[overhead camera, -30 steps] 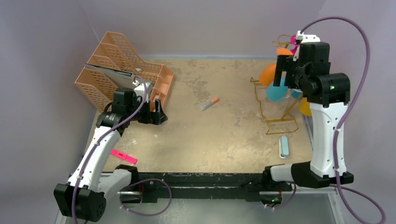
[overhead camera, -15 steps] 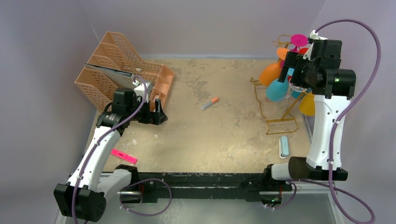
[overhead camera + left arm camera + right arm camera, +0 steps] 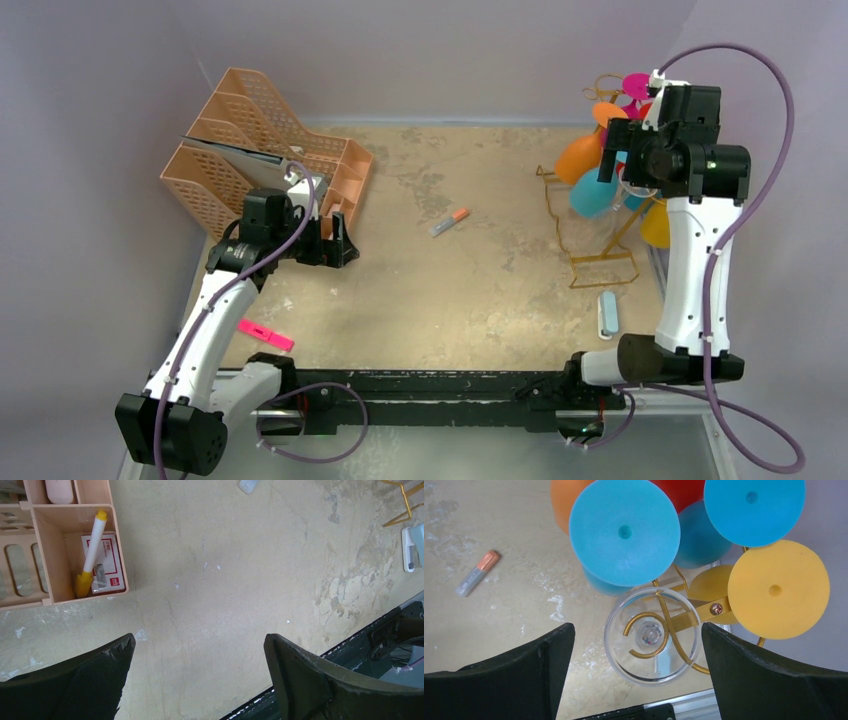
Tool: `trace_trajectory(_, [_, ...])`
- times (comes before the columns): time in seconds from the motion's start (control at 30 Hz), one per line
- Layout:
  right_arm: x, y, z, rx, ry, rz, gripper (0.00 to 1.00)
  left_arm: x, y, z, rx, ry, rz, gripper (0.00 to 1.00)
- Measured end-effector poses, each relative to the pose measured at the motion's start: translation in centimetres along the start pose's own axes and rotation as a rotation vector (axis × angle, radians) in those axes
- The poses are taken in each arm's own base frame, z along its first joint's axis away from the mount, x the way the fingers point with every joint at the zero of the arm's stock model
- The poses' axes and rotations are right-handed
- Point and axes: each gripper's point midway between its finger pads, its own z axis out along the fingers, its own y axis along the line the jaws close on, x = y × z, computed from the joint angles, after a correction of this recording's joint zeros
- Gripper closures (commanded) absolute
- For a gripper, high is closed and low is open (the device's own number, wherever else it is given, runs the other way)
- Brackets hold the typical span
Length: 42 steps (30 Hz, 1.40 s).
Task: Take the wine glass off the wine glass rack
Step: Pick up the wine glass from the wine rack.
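Note:
A clear wine glass (image 3: pixel 653 642) hangs upside down by its foot in a looped hook of the gold wire wine glass rack (image 3: pixel 603 268) at the table's right side. Blue (image 3: pixel 625 531), yellow (image 3: pixel 778 589) and orange (image 3: pixel 577 158) glasses hang on the other hooks (image 3: pixel 684 622). My right gripper (image 3: pixel 636 630) stands open directly above the rack, looking down, with the clear glass's foot between its fingers and apart from both. High over the rack in the top view, the right gripper (image 3: pixel 615 160) holds nothing. My left gripper (image 3: pixel 200 637) is open over bare table next to the organiser.
A peach lattice file organiser (image 3: pixel 260 140) stands at the back left, with a yellow marker (image 3: pixel 92 550) in a compartment. An orange-capped marker (image 3: pixel 450 222) lies mid-table. A pink item (image 3: pixel 265 335) lies near the front left, a pale blue-grey object (image 3: pixel 607 313) by the rack's base.
The right arm swung right and toward the back over the rack, then eased slightly left, and its jaws widened a little. The left arm has not moved.

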Motion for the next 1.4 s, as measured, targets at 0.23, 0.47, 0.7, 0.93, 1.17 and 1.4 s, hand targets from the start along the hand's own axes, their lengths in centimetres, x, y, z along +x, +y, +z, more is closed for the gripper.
trace_trajectory(0.23, [-0.2, -0.7, 0.9, 0.037, 0.009, -0.041, 0.03, 0.0, -0.2, 0.0, 0.009, 0.001, 0.001, 0.00])
trace_trajectory(0.47, [-0.4, -0.9, 1.5, 0.053, 0.014, -0.054, 0.11, 0.0, -0.2, 0.0, 0.014, 0.002, 0.000, 0.00])
trace_trajectory(0.7, [0.1, -0.9, 2.5, 0.057, 0.033, -0.071, 0.14, 0.1, -0.2, 0.1, 0.015, 0.008, -0.003, 0.00])
trace_trajectory(0.93, [0.2, -0.9, 3.0, 0.057, 0.032, -0.076, 0.26, 0.1, -0.2, 0.2, 0.014, 0.010, -0.003, 0.00])
trace_trajectory(1.17, [0.1, -1.0, 3.0, 0.063, 0.029, -0.079, 0.37, 0.2, -0.2, 0.2, 0.015, 0.011, -0.003, 0.00])
trace_trajectory(1.4, [0.1, -1.0, 3.0, 0.062, 0.026, -0.082, 0.19, 0.1, -0.2, 0.2, 0.014, 0.010, -0.003, 0.00])
